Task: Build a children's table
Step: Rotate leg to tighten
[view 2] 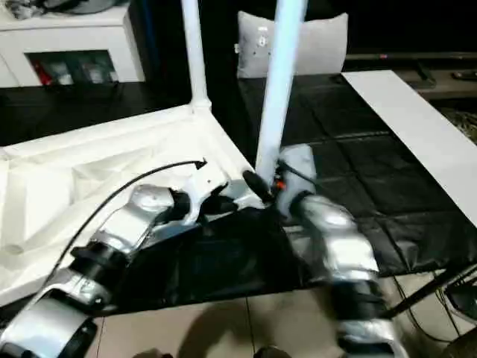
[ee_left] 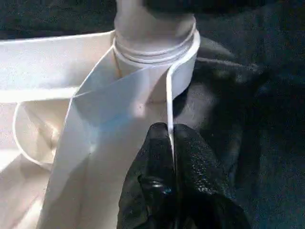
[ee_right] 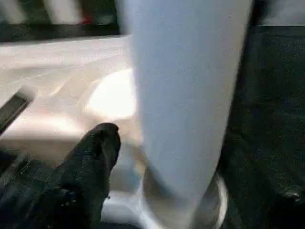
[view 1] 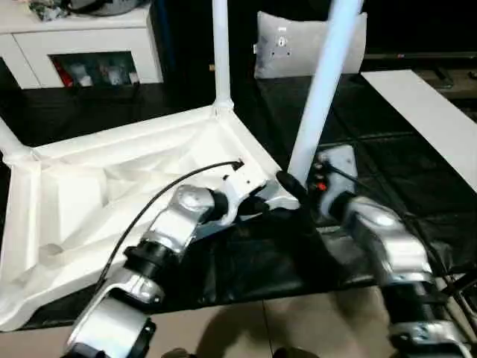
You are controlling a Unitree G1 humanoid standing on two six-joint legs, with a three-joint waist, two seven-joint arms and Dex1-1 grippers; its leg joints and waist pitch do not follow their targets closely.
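The white table top (view 1: 112, 186) lies upside down on black cloth, ribbed underside up. One leg (view 1: 220, 45) stands upright in its far corner socket, and another leg (view 1: 9, 140) leans out at the far left corner. A third leg (view 1: 324, 82) stands slightly tilted in the near right corner socket (ee_left: 157, 52). My left gripper (view 1: 257, 200) is shut on the thin rim wall (ee_left: 167, 109) just beside that socket. My right gripper (view 1: 302, 186) straddles the base of the third leg (ee_right: 190, 95). Its one visible finger (ee_right: 95, 162) stands a little apart from the leg, so it is open.
A white cabinet (view 1: 82, 45) stands at the back left, and a grey cushion (view 1: 298, 48) at the back centre. A flat white board (view 1: 432, 112) lies on the right. The black cloth (view 1: 246, 268) ends at tiled floor near me.
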